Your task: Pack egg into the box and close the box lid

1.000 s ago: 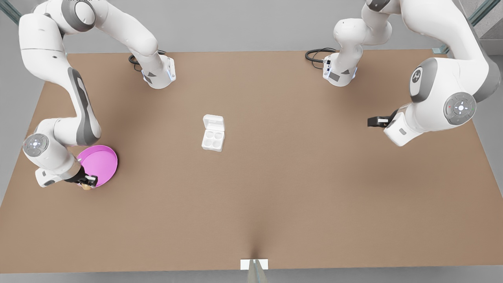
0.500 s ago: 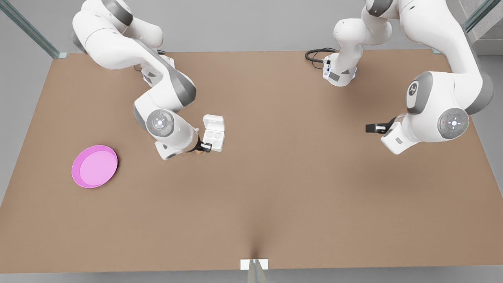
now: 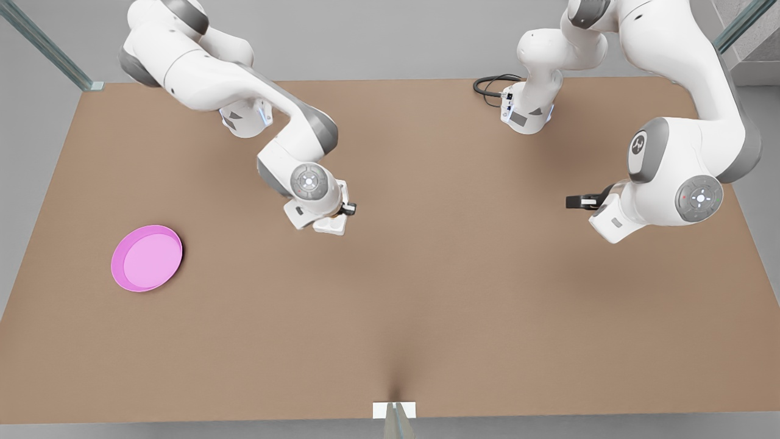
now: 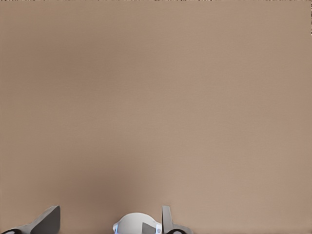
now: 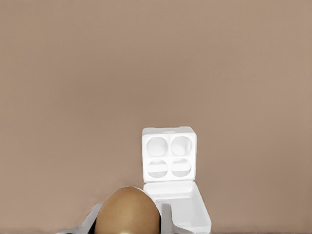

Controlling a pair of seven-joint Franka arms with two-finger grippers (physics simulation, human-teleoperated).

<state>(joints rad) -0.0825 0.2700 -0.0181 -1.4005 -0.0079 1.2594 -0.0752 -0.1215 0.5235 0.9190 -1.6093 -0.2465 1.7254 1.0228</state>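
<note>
Right wrist view, nearest first: the small smooth tan-brown oval egg [image 5: 127,212] sits clamped between the two grey fingers [image 5: 165,215] of the right gripper [image 5: 129,220]. Past it lies the plain white shallow rounded-rectangle box lid [image 5: 181,207], swung open and lying flat. Beyond the lid is the small white matte four-cup egg carton [image 5: 169,155], two-by-two round cups, all four empty. The egg is in the air, short of the cups, not in the box.

The front view does not make out the egg. There the right gripper [image 3: 347,209] is a dark tip over the carton, on the front view's left arm. That arm's white wrist covers most of the carton [image 3: 332,227]; one white corner sticks out.

Left wrist view: the left gripper [image 4: 107,225] has two grey fingertips [image 4: 48,222] spread apart with nothing between them, over the bare flat tan-brown table [image 4: 156,97]. A rounded white robot part shows between the fingertips, farther off.

In the front view the left gripper [image 3: 576,200] is a dark tip pointing toward the middle, on the front view's right arm. It is well apart from the carton, and the arm waits there.

The front view also shows a glossy round pink plate [image 3: 146,258] with a raised rim. It sits empty, well apart from the carton, toward the front view's left.
</note>
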